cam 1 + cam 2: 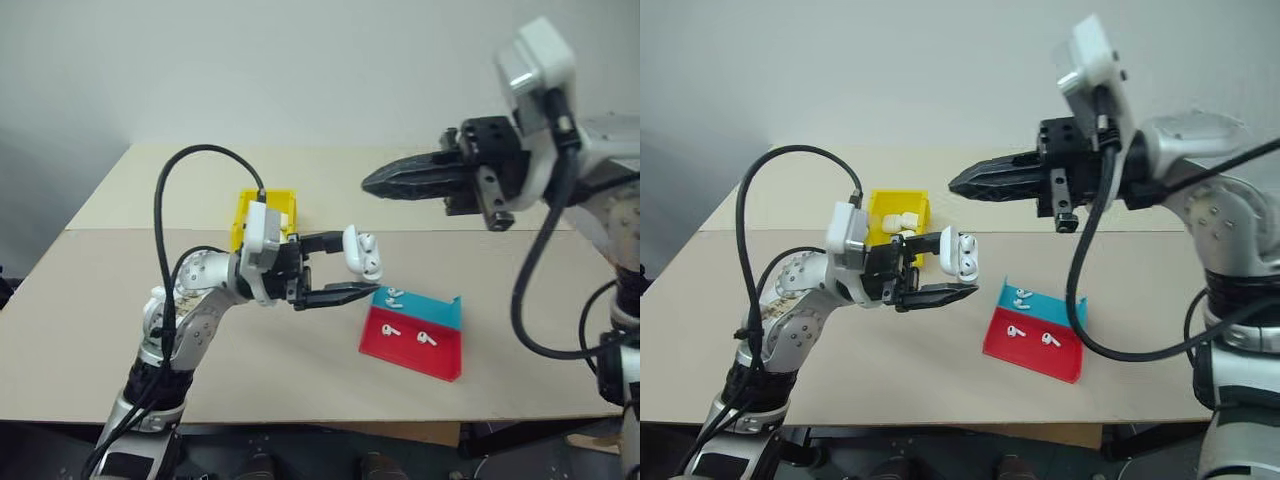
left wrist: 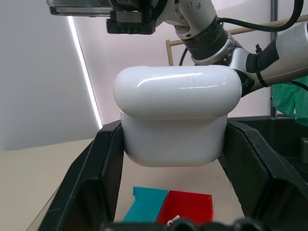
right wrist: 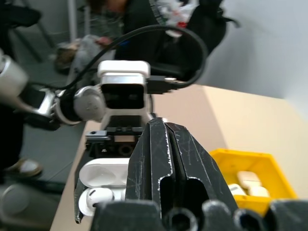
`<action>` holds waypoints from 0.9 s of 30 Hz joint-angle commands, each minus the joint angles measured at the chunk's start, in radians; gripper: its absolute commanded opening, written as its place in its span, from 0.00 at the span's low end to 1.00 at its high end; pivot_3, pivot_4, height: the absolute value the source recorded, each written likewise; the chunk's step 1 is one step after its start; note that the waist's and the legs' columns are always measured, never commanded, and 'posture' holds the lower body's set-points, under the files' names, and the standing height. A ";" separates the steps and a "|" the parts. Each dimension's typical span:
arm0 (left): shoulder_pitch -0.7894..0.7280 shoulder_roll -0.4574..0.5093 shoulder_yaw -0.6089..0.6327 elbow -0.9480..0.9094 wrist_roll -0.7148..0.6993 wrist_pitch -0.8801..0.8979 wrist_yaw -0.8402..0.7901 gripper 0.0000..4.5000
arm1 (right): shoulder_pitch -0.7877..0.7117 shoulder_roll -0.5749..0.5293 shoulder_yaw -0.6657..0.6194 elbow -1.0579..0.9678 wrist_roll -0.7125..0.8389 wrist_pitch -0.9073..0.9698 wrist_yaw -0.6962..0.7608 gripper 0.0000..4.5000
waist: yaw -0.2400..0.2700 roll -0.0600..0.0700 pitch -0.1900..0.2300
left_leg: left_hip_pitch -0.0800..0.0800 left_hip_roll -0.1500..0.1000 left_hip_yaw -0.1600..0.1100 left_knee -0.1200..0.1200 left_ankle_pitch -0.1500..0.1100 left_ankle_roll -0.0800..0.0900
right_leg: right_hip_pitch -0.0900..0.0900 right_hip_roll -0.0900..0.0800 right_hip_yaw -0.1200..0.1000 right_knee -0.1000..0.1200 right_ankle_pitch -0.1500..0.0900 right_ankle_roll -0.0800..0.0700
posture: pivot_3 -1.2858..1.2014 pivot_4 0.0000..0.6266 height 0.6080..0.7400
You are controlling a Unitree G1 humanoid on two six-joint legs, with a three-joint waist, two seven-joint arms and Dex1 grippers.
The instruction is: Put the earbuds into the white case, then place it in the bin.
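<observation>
Our left gripper point(image 1: 345, 268) grasped the small glossy white rounded case point(image 1: 361, 252) between its two black fingers, holding it in the air above the tan tabletop point(image 1: 90, 300). We saw the case's hinged lid standing open, and in the right eye view two tiny white earbuds point(image 3: 98, 198) sat inside the case point(image 3: 103, 174). From the left wrist view the case point(image 2: 177, 115) sat squarely between that gripper's two black fingers point(image 2: 103, 168), touching both.

Our right gripper point(image 1: 372, 181) was clenched, its black fingers pressed together with nothing between them. It hung above and just beyond the held case, its tip pointing toward our left side and apart from the case.

Below and to the right of the left gripper lay a flat red-and-blue plastic tray point(image 1: 445, 362) on the table. Four more tiny glossy white earbuds rested on it: two point(image 1: 393, 295) on the blue part and two point(image 1: 391, 330) point(image 1: 427, 339) on the red part.

Behind the left gripper, on the far side of its wrist, stood the small bright yellow rectangular plastic bin point(image 1: 880, 206). We could see other white cases point(image 1: 897, 222) already lying inside it.
</observation>
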 commanded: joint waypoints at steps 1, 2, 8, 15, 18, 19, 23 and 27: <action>-0.036 -0.009 -0.015 0.008 0.027 -0.021 -0.011 0.62 | -0.071 0.036 0.036 0.030 -0.059 -0.023 0.070 0.01 | 0.000 0.000 0.000 | 0.000 0.000 0.000 0.000 0.000 0.000 | 0.000 0.000 0.000 0.000 0.000 0.000 | 0.52 0.24 1.00; -0.039 -0.009 -0.019 0.013 0.034 -0.020 -0.015 0.62 | -0.083 0.048 0.048 0.035 -0.072 -0.020 0.082 0.01 | 0.000 0.000 0.000 | -0.001 0.000 0.000 0.000 0.000 0.000 | 0.000 0.000 0.000 -0.001 0.000 0.000 | 0.52 0.24 1.00; -0.070 -0.018 -0.034 0.054 0.078 -0.023 -0.010 0.62 | -0.090 0.066 0.098 0.023 -0.158 -0.036 0.157 0.01 | 0.002 0.000 0.000 | -0.001 0.000 0.000 0.000 -0.001 0.001 | 0.000 0.000 0.000 -0.001 0.000 0.000 | 0.52 0.24 1.00; -0.068 -0.025 -0.019 0.049 0.077 -0.029 -0.018 0.62 | -0.029 0.015 0.139 -0.038 -0.281 -0.098 0.224 0.01 | 0.001 0.000 0.000 | -0.001 0.000 0.000 0.000 -0.001 0.001 | 0.000 0.000 0.000 0.000 0.000 0.000 | 0.52 0.24 1.00; -0.061 -0.024 -0.008 0.036 0.073 -0.025 -0.017 0.62 | -0.012 -0.002 0.140 -0.043 -0.312 -0.108 0.235 0.01 | 0.001 0.000 0.000 | -0.001 0.000 0.000 0.000 -0.001 0.001 | -0.001 0.000 0.000 0.000 0.000 0.000 | 0.52 0.24 1.00; -0.058 -0.024 -0.003 0.034 0.072 -0.028 -0.017 0.62 | -0.005 -0.009 0.139 -0.042 -0.320 -0.115 0.241 0.01 | 0.001 0.000 0.000 | 0.000 0.000 0.000 0.000 -0.001 0.001 | -0.001 0.000 0.000 0.000 0.000 0.000 | 0.52 0.24 1.00; -0.055 -0.025 0.003 0.039 0.075 -0.036 -0.017 0.62 | 0.037 -0.039 0.116 -0.039 -0.343 -0.176 0.270 0.01 | 0.001 0.000 0.000 | 0.000 0.000 0.000 0.000 -0.001 0.001 | 0.000 0.000 0.000 0.000 0.000 0.000 | 0.52 0.24 1.00; -0.051 -0.027 0.007 0.042 0.075 -0.043 -0.020 0.62 | 0.044 -0.031 0.074 -0.043 -0.333 -0.192 0.258 0.01 | 0.000 0.000 0.000 | 0.000 0.000 0.000 0.000 -0.001 0.001 | 0.000 0.000 0.000 0.001 0.000 0.000 | 0.52 0.24 1.00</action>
